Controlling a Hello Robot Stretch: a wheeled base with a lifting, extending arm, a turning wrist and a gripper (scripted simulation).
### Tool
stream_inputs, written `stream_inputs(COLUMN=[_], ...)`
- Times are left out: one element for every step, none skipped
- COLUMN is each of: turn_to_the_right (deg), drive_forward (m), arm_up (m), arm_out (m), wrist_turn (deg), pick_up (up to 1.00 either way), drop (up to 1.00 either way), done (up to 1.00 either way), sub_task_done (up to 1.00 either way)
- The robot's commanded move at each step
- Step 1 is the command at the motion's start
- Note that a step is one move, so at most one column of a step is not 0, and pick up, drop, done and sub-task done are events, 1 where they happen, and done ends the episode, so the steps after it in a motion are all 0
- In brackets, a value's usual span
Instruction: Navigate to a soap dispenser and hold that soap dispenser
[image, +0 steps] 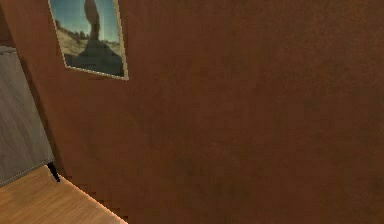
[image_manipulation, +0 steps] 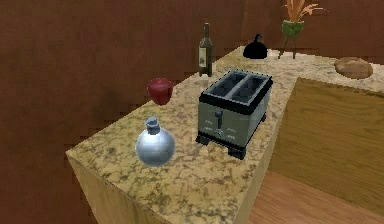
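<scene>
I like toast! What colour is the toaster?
The toaster is silver with black trim, best seen in the arm side view.

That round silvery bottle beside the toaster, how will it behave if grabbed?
The silvery bottle looks glossy and bulbous, so probably slippery. If pushed, its broad low body likely slides rather than tips. It may be glass, so possibly fragile.

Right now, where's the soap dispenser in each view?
Forward view: brown wall, poster upper left, wood floor lower left.
Arm side view: soap dispenser lower left of centre on the granite counter, left of the toaster.
Shared landmark: probably the brown wall, behind the counter too.
</scene>
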Motion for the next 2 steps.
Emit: stream_inputs(turn_to_the_right=[0.0,0.0], drive_forward=[0.0,0.0], arm_up=[0.5,0.38], arm_out=[0.0,0.0], wrist_turn=[0.0,0.0], pick_up=[0.0,0.0], drop=[0.0,0.0], done=[0.0,0.0], sub_task_done=[0.0,0.0])
